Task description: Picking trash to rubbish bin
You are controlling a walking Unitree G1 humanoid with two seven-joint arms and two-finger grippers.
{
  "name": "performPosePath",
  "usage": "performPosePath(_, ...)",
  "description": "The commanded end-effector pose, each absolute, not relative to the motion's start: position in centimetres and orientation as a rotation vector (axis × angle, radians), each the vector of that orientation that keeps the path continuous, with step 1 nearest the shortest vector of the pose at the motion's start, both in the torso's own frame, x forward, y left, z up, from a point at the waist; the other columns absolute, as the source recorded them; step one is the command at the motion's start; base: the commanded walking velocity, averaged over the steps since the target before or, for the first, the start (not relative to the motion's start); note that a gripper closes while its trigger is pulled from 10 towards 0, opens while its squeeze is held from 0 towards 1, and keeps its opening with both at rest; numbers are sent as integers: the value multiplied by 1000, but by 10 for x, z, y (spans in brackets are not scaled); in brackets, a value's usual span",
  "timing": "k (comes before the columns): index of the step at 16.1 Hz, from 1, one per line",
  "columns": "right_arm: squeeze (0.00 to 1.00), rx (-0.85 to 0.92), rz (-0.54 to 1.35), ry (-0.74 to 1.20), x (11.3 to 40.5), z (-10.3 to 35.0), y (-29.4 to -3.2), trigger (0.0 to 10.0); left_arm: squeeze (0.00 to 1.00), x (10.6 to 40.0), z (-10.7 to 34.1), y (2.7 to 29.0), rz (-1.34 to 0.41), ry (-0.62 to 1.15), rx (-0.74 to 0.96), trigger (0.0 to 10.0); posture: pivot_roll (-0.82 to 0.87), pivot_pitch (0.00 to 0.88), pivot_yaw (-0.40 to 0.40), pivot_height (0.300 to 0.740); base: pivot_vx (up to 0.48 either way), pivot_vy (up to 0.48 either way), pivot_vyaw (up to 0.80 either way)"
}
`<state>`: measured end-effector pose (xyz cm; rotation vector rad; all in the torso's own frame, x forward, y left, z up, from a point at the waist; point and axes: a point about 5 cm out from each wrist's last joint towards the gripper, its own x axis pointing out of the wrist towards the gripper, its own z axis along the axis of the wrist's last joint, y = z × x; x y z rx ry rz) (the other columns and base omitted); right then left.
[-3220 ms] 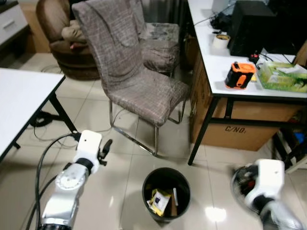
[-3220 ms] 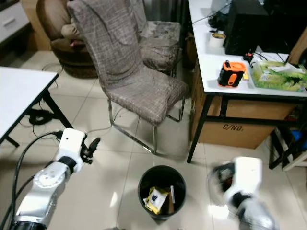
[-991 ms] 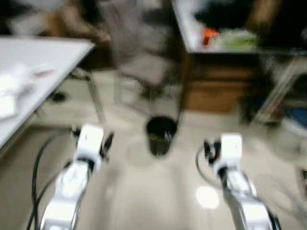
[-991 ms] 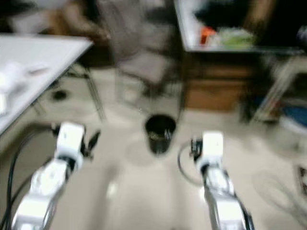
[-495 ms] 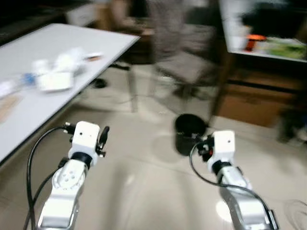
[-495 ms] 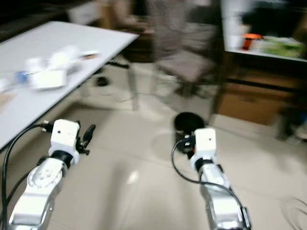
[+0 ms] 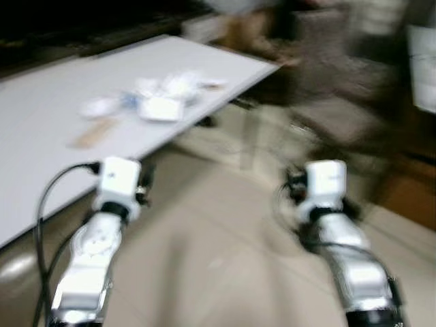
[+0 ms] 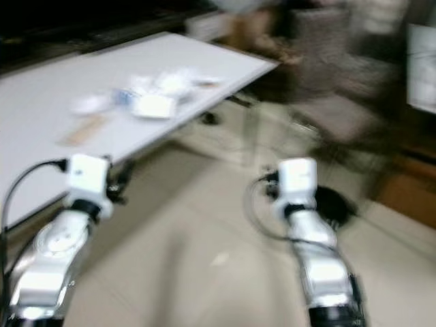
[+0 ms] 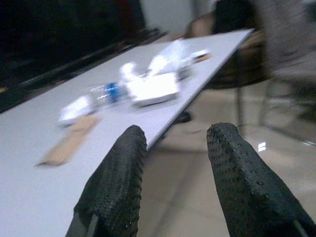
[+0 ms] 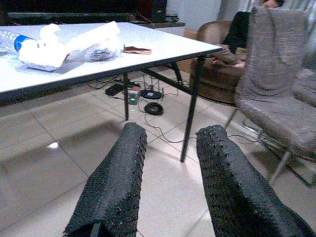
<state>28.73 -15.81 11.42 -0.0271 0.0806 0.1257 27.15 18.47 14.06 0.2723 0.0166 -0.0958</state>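
Several pieces of white crumpled trash [image 7: 160, 102] lie in a heap on a white table [image 7: 41, 157] ahead to my left, with a blue-capped item among them [image 9: 109, 90] and a brown cardboard strip [image 7: 92, 133] beside them. The heap also lies on the table top in the right wrist view [image 10: 59, 47]. A black rubbish bin [image 8: 337, 204] stands on the floor behind my right arm, blurred. My left gripper [image 9: 175, 136] is open and empty, held in the air before the table edge. My right gripper [image 10: 170, 136] is open and empty above the floor tiles.
A grey fabric chair [image 10: 276, 74] stands to the right, a brown armchair [image 10: 215, 49] behind it. Cables and a power strip [image 10: 136, 94] lie on the floor under the table. The black table leg [image 10: 190, 108] stands ahead. Both eye views are blurred.
The camera has swung left: the white table with the trash now lies ahead, and the bin and chair have slid to the right. Both arms stay raised and empty.
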Motion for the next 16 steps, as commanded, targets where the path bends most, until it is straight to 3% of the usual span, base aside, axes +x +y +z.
performPosePath(1, 0, -16, 165, 62, 291, 120, -148, 10000, 0, 274, 146, 191, -69, 11, 287, 10000, 2, 0, -25, 740, 368, 0, 800)
performPosePath(3, 0, -28, 175, 62, 291, 120, -147, 10000, 0, 277, 147, 192, -66, 12, 298, 10000, 2, 0, -25, 740, 368, 0, 797)
performPosePath(13, 0, -38, 187, 100, 283, 112, -147, 10000, 0, 302, 149, 189, -105, 20, 280, 10000, -8, 0, -17, 740, 372, 0, 0)
performPosePath(14, 0, -28, 180, 105, 281, 112, -148, 10000, 416, 303, 146, 187, -115, 44, 210, 10000, -17, 0, -8, 740, 375, 0, 0)
performPosePath(15, 0, -25, 179, 105, 280, 111, -148, 10000, 1000, 303, 146, 186, -115, 51, 193, 10000, -23, 0, -4, 740, 379, 0, 0)
performPosePath(16, 0, -33, 179, 105, 279, 112, -148, 10000, 1000, 304, 145, 184, -125, 55, 179, 10000, -27, 0, -2, 740, 379, 0, 0)
